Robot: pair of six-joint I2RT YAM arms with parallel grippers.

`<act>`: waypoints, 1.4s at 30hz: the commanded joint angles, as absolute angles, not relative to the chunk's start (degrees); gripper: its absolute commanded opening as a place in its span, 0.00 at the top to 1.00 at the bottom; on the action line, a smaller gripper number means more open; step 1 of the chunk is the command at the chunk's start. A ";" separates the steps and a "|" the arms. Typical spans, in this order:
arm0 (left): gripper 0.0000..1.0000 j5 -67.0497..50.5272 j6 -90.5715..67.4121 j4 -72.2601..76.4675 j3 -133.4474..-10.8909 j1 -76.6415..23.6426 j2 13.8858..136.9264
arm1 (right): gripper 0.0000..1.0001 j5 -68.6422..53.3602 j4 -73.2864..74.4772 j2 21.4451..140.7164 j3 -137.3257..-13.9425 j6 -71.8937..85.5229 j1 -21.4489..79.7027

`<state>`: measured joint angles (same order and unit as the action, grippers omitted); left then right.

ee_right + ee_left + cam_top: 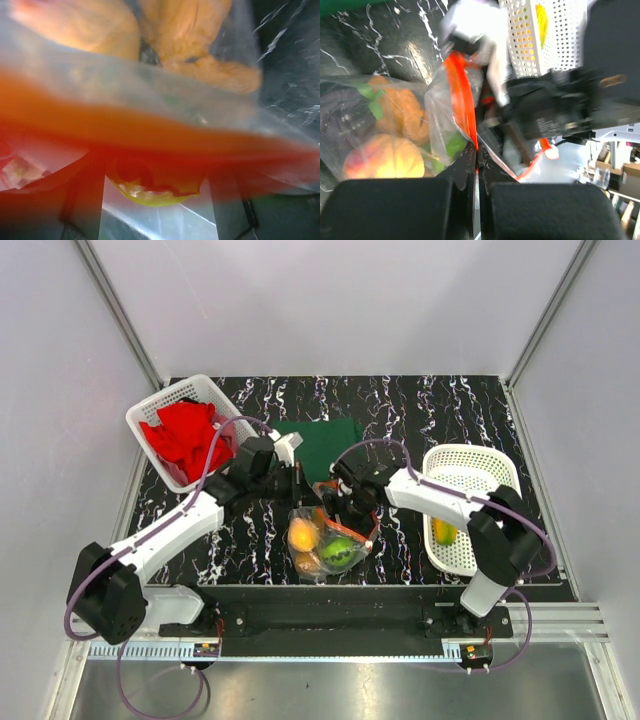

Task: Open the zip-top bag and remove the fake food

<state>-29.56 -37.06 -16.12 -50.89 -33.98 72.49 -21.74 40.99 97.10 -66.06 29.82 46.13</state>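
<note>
The zip-top bag (325, 538) lies at the table's front centre between both arms, holding fake food: a peach-orange round fruit (303, 533), a green fruit (340, 552) and an orange piece (308, 562). My left gripper (303, 488) is shut on the bag's orange-red zip strip (462, 100); its fingers (462, 167) meet on the strip. My right gripper (346, 504) is at the bag's mouth from the right. In the right wrist view its fingers (85, 195) stand wide apart, with the zip strip (150, 132) and clear film stretched across them and orange food (190, 35) beyond.
A white basket (480, 472) at the right holds a yellow fake-food piece (445, 532). A white basket (165, 405) at the back left holds a red cloth (187, 438). A flat dark green cloth (322, 443) lies just behind the bag.
</note>
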 commanded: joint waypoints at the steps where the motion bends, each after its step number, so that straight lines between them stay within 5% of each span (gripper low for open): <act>1: 1.00 -26.55 -33.41 -17.31 -52.21 -33.84 69.96 | 0.75 -17.85 42.26 90.36 -75.66 30.67 45.36; 18: 1.00 -26.01 -33.75 -18.81 -53.70 -32.70 68.64 | 0.81 -19.26 49.65 75.24 -84.02 30.25 29.28; 28: 1.00 -26.10 -34.54 -18.72 -54.49 -32.52 69.34 | 0.82 10.87 62.32 76.81 -79.39 19.69 11.80; 36: 1.00 -27.07 -34.81 -18.72 -55.81 -32.52 70.75 | 0.77 12.05 54.15 88.14 -73.56 18.37 0.44; 40: 1.00 -27.25 -34.80 -18.63 -56.77 -32.61 71.63 | 0.56 10.81 53.35 97.01 -76.28 16.61 0.26; 41: 1.00 -27.33 -34.80 -18.55 -57.04 -32.52 71.80 | 0.38 10.81 53.26 97.55 -76.46 16.09 0.35; 42: 1.00 -27.60 -34.72 -18.54 -57.04 -32.52 71.98 | 0.30 10.55 53.17 97.99 -76.64 15.74 0.35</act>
